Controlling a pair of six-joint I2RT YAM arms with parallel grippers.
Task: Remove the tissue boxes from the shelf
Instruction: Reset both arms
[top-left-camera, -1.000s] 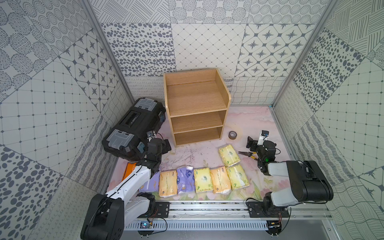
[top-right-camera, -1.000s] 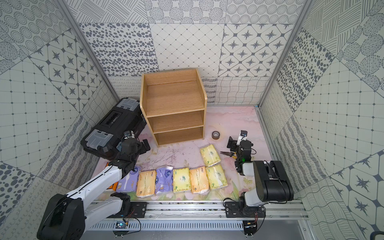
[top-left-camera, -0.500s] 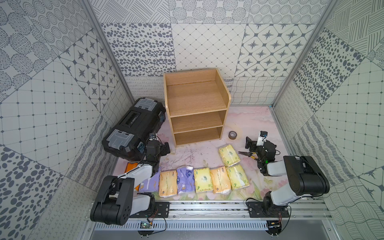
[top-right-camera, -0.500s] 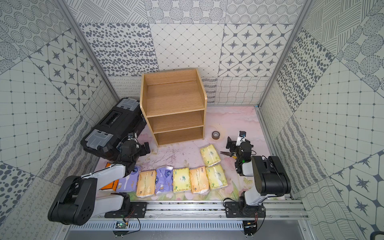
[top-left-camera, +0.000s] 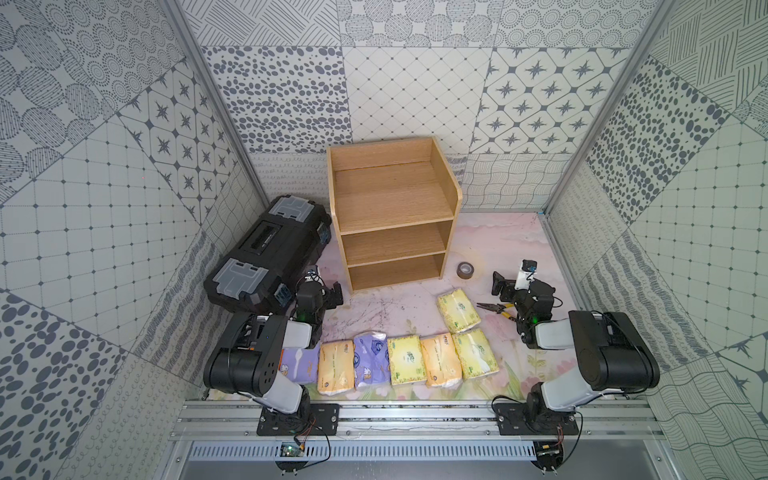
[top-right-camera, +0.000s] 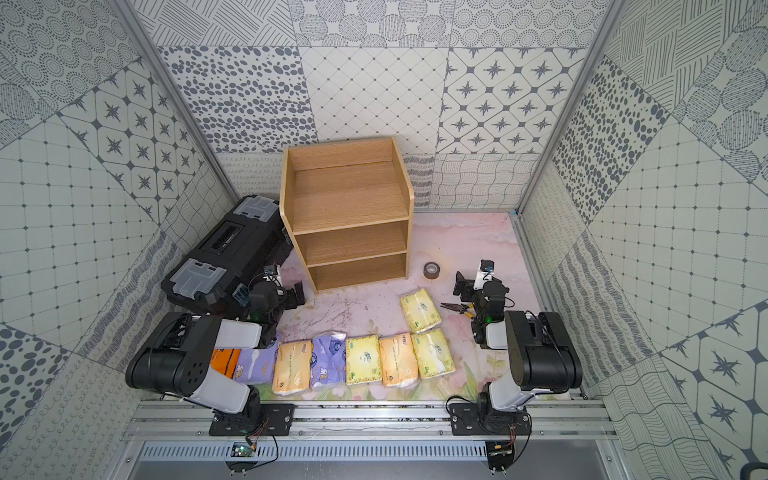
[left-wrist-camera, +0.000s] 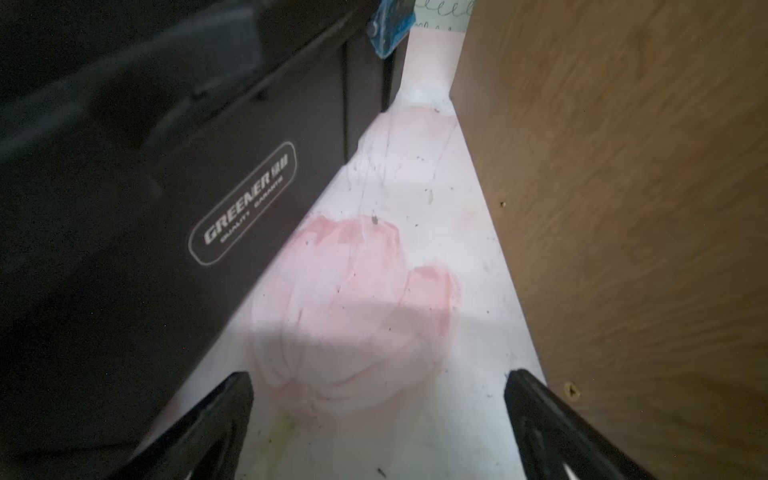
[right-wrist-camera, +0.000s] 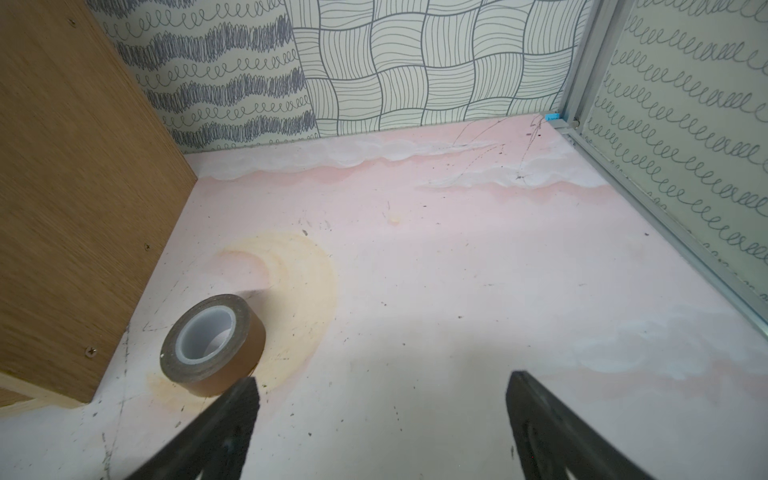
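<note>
Patterned tile walls enclose a pink tabletop (top-left-camera: 498, 237) on three sides. One light-wood shelf (top-left-camera: 392, 216) stands at the back centre with all three tiers bare. One black toolbox (top-left-camera: 266, 257) lies angled just beside the shelf's side panel.

Two arms sit folded low at the front rail, elbows up and wrists reaching forward close to the table. The left gripper (left-wrist-camera: 380, 376) points into the gap between toolbox and shelf, jaws spread wide, nothing between them. The right gripper (right-wrist-camera: 383, 379) faces the back wall, jaws equally wide apart and empty.

There are eight tissue boxes, all off the shelf and flat on the table in front of it. Seven form a row along the front edge: orange pack (top-right-camera: 224, 360), lavender pack (top-right-camera: 255, 365), peach pack (top-right-camera: 292, 368), second lavender (top-right-camera: 328, 361), green-yellow pack (top-right-camera: 364, 359), second peach (top-right-camera: 398, 359), second green-yellow (top-right-camera: 433, 353). The third green-yellow (top-right-camera: 419, 311) lies just behind the row's end. The left arm partly covers the orange and first lavender packs.

One grey tape roll (right-wrist-camera: 212, 344) sits near the shelf's front corner. One pair of pliers (top-left-camera: 496, 307) lies beside the right wrist.
</note>
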